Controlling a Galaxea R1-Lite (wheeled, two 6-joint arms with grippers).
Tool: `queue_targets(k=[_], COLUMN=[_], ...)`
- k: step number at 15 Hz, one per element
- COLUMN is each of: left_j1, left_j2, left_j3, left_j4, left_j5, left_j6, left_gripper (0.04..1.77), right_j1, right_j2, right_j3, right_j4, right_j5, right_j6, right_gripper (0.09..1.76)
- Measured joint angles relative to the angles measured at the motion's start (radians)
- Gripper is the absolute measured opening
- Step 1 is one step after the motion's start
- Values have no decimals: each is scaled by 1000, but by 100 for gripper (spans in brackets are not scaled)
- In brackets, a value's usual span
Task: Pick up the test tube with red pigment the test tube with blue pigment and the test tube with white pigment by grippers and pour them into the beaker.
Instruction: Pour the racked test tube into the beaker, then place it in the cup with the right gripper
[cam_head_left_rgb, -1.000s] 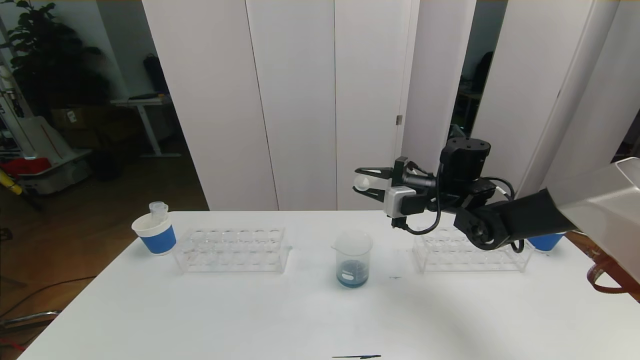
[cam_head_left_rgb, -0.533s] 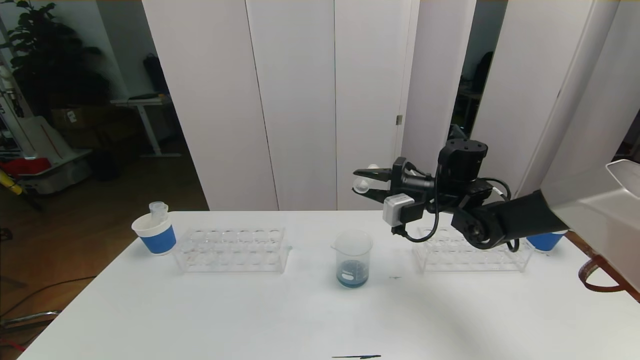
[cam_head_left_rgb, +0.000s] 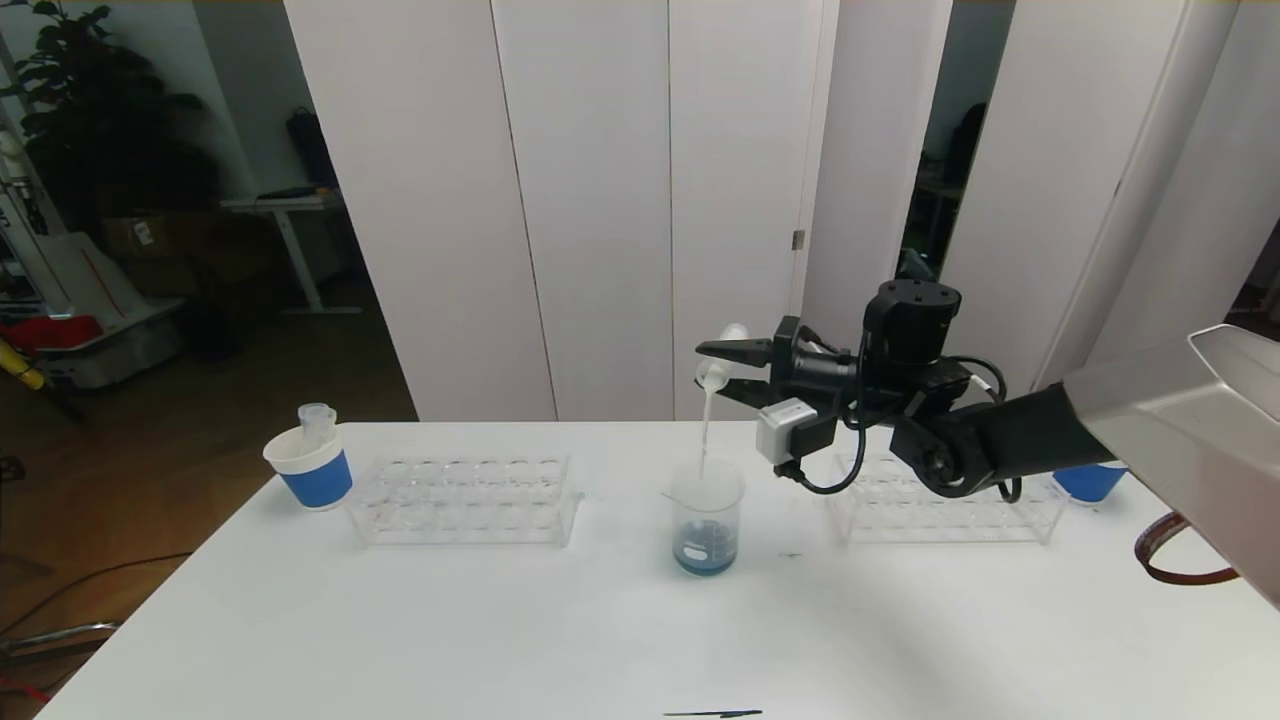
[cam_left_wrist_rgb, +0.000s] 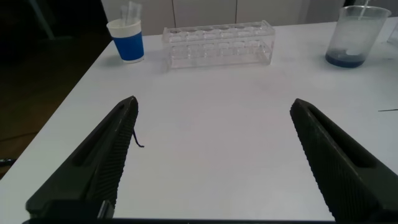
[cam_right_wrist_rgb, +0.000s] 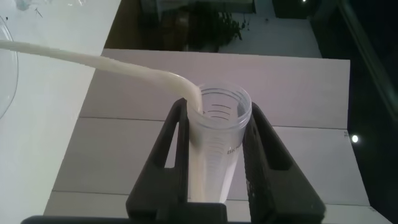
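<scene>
Right gripper (cam_head_left_rgb: 722, 362) pinching the tilted test tube with white pigment (cam_right_wrist_rgb: 214, 134) above the beaker (cam_head_left_rgb: 706, 518).
Slick, clear plastic: best held mid-barrel; left gripper (cam_left_wrist_rgb: 214, 140) spread.

Lab bench, beaker (cam_head_left_rgb: 707, 520), tube racks (cam_head_left_rgb: 465, 500)

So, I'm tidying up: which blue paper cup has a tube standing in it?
The blue paper cup at the table's left end, beside the left rack; the other cup is largely hidden behind the right arm.

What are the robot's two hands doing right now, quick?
Left end effector: open, holding nothing.
Right end effector: shut on the tube, pouring white liquid into the beaker.
</scene>
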Motion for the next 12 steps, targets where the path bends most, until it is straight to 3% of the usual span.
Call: queue_targets(k=[12], left_j1=[0], left_j2=[0], left_j3=[0], left_j4=[0], left_j5=[0], left_j6=[0], left_gripper=[175], right_j1=[-14], right_j2=[25], right_j3=[-36], right_j4=[0], right_j5=[43], right_j6=[-77], right_gripper=[58])
